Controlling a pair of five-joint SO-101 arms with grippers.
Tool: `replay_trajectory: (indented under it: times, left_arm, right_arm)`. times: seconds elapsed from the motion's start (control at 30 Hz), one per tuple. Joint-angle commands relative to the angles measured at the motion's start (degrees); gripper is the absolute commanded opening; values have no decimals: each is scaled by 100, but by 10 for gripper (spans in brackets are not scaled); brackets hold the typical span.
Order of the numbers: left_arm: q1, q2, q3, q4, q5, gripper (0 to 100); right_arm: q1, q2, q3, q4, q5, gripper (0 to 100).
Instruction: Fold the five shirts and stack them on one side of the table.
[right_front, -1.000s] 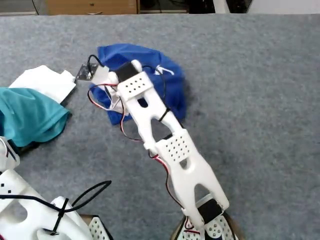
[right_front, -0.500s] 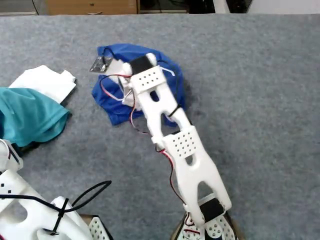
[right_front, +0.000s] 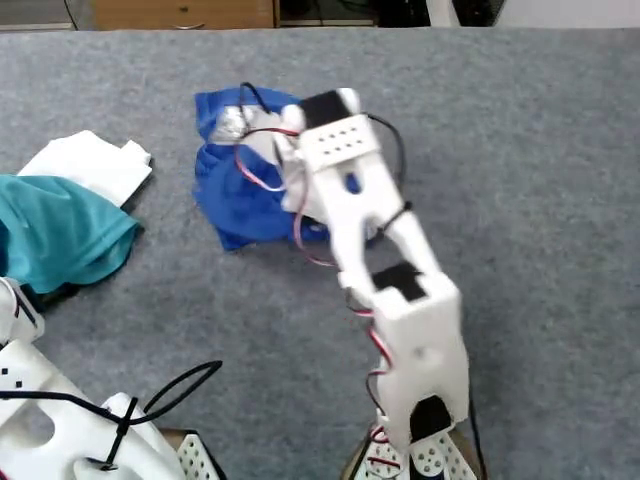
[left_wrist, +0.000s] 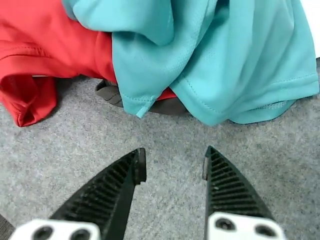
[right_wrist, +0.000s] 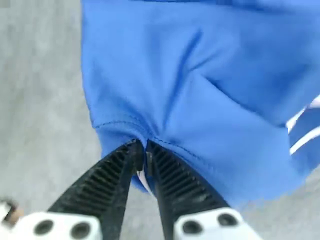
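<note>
Grey felt-like table cover under everything. The crumpled blue fabric shirt sits toward the far middle, and the right gripper is clamped tight on its stitched hem. A teal shirt is heaped at the left edge over a red shirt, with a flat white shirt beside it. The left gripper hangs near the teal one, fingers spread, nothing in them

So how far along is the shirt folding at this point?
Done: no neat stack yet; the white shirt lies flat, maybe folded. In hand: the right gripper is shut on the hem of the crumpled blue shirt. Left to do: the teal shirt and red shirt sit heaped by the open left gripper.
</note>
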Motion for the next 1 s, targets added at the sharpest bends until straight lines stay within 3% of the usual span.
replay_trajectory:
  times: [0.0, 0.37, 0.73, 0.97]
  left_arm:
    - [-9, -66, -281, 9, 35, 198]
    - [-9, -66, -290, 9, 35, 198]
    - [-18, -66, -299, 9, 9, 198]
    - [-26, -66, -299, 9, 9, 198]
  right_arm:
    - [637, -1156, 1226, 105, 422, 2]
    - [2958, -1622, 1886, -510, 1820, 2]
    - [4488, -1165, 1745, -1952, 2488, 13]
    - [4532, -1095, 734, -571, 2444, 217]
